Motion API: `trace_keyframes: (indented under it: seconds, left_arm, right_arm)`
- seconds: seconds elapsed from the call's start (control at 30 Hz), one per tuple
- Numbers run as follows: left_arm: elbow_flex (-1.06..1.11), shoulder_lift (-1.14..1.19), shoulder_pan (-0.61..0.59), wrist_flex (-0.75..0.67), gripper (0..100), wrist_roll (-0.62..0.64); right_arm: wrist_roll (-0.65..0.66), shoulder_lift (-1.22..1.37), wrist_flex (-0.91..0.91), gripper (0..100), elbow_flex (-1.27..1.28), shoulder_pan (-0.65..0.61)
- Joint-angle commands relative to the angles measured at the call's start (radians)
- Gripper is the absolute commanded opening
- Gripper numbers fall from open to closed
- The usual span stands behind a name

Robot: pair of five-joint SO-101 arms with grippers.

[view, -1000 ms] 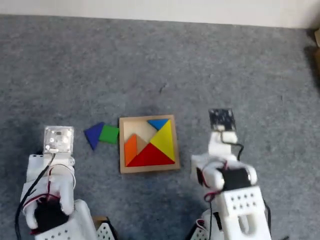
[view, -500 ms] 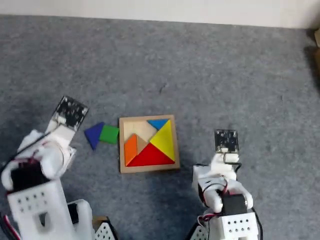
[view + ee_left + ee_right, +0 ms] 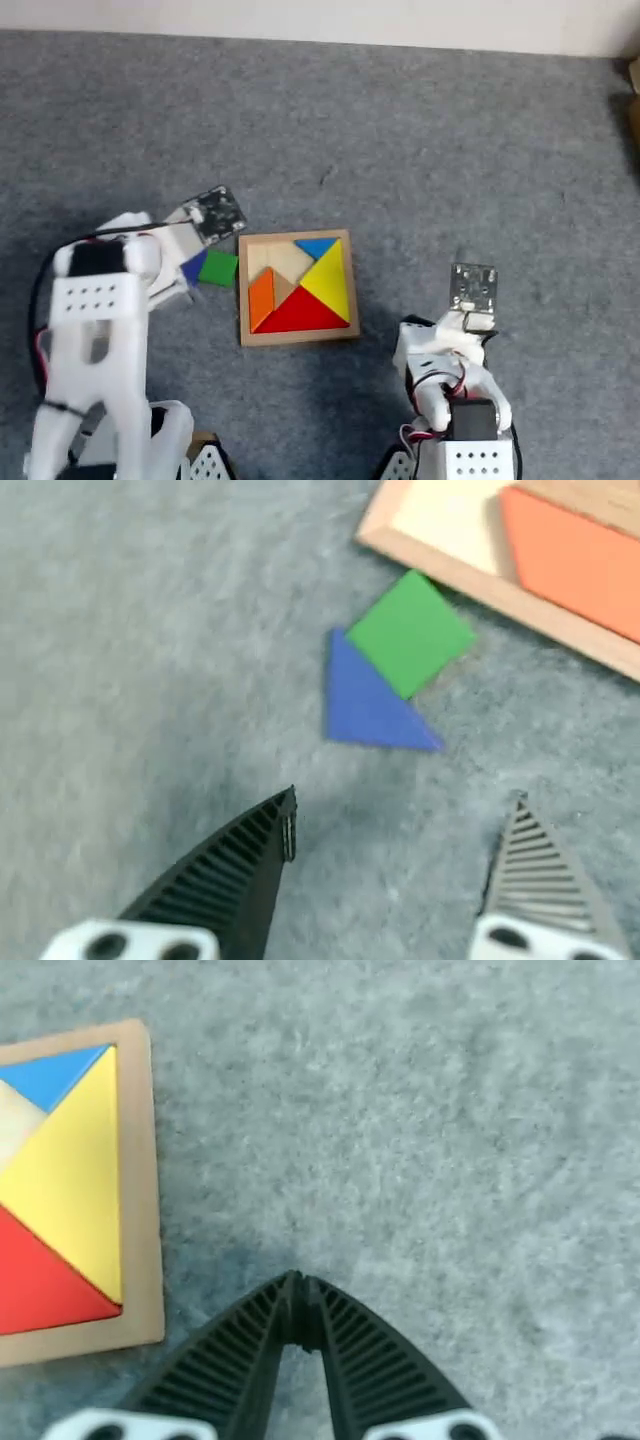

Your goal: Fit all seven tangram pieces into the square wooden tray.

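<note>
**Wooden tray part-filled; 2 pieces lie outside**

Wooden tray [image 3: 298, 339] sits flat mid-worktop, btwn the two arms. Inside: red triangle [image 3: 300, 312] along the near edge, yellow triangle [image 3: 330, 280] on the right side, small light-blue triangle [image 3: 317, 246] at the far edge, orange piece [image 3: 261, 296] on the left side, and a small tan triangle [image 3: 284, 290] in the middle. The far-left corner shows a pale patch [image 3: 273, 258]; can't tell if that's bare tray floor or a pale piece.

Outside the tray: green square [image 3: 217, 268] lies flat just beside the tray's left edge, turned corner-on to it; can't tell if they touch. Dark-blue triangle [image 3: 368, 707] lies flat on the square's far side from the tray, touching the square. In the high view it's partly under the left arm.

Left gripper [image 3: 405, 805] hangs above the grey worktop [image 3: 450, 130], near the dark-blue triangle but apart from it. Its fingers are spread wide w/ nothing btwn them.

Right gripper [image 3: 300, 1285] is low over bare worktop, off the tray's near-right corner and apart from it. Its fingers are pressed together at the tips, holding nothing.
</note>
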Motion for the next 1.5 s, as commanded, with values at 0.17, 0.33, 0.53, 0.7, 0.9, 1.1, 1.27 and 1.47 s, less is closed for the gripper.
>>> trace_keyframes:
  seconds: [0.17, 0.33, 0.53, 0.7, 0.9, 1.1, 1.27, 1.47]
  left_arm:
    - [-0.051, 0.101, 0.084, -0.021, 31, -0.164]
    - [-0.084, 0.151, 0.119, -0.049, 31, -0.198]
    - [-0.265, 0.363, 0.162, -0.029, 31, -0.198]
    - [-0.476, 0.588, 0.166, 0.060, 31, -0.203]
    - [-0.667, 0.799, 0.166, 0.127, 31, -0.258]
    - [-0.717, 0.915, 0.166, 0.123, 31, -0.259]
    - [-0.707, 0.947, 0.168, 0.121, 31, -0.256]
    - [-0.697, 1.007, 0.166, 0.120, 27, -0.253]
  right_arm:
    - [0.006, -0.019, -0.016, 0.5, 0.093, 0.019]
    - [0.006, -0.019, -0.016, 0.5, 0.093, 0.019]
    - [0.006, -0.019, -0.016, 0.5, 0.093, 0.019]
    - [0.006, -0.019, -0.016, 0.5, 0.093, 0.019]
    - [0.006, -0.019, -0.016, 0.5, 0.093, 0.019]
    - [0.006, -0.019, -0.016, 0.5, 0.093, 0.019]
    - [0.006, -0.019, -0.018, 0.5, 0.093, 0.019]
    - [0.006, -0.019, -0.018, 0.5, 0.093, 0.021]
